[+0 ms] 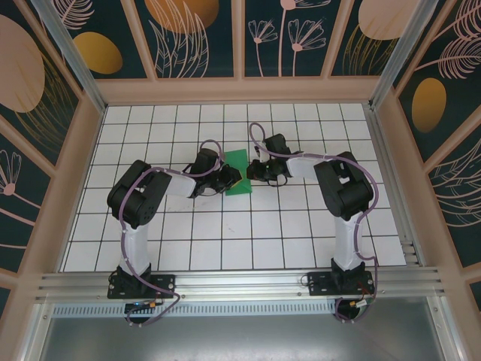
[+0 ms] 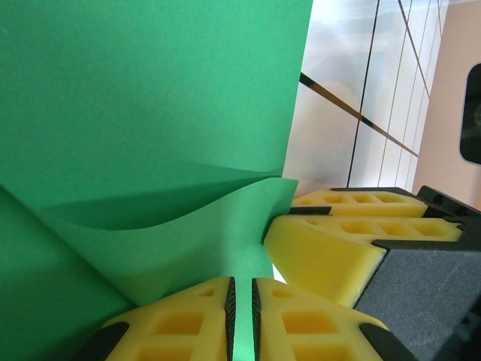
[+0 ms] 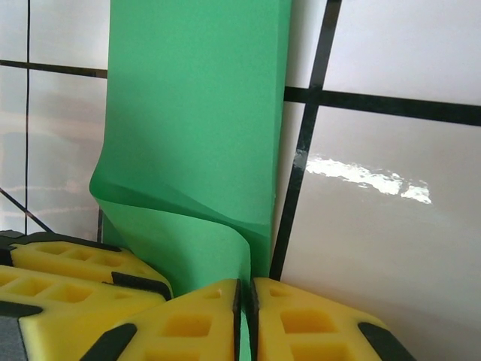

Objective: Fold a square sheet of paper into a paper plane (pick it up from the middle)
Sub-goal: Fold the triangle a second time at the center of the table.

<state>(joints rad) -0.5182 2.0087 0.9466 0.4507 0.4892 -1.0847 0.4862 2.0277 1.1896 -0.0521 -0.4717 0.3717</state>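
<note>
The square sheet of paper (image 1: pixel 240 167) is bright green and lies folded into a narrow strip near the middle of the table. My left gripper (image 1: pixel 231 180) meets its left edge and my right gripper (image 1: pixel 254 171) its right edge, tips almost touching. In the left wrist view the paper (image 2: pixel 150 98) curls up in a flap, and the left gripper (image 2: pixel 240 304) is slightly open, with green paper showing between its tips. The right arm's yellow fingers (image 2: pixel 331 248) sit just beside it. In the right wrist view the right gripper (image 3: pixel 244 316) pinches the paper (image 3: pixel 195 113), with the left arm's fingers (image 3: pixel 71 278) at lower left.
The table (image 1: pixel 225 233) is white with a black grid, bounded by tan walls (image 1: pixel 75 173) left, right and behind. An aluminium rail (image 1: pixel 240 282) runs along the near edge by the arm bases. Open tiles lie in front of and behind the paper.
</note>
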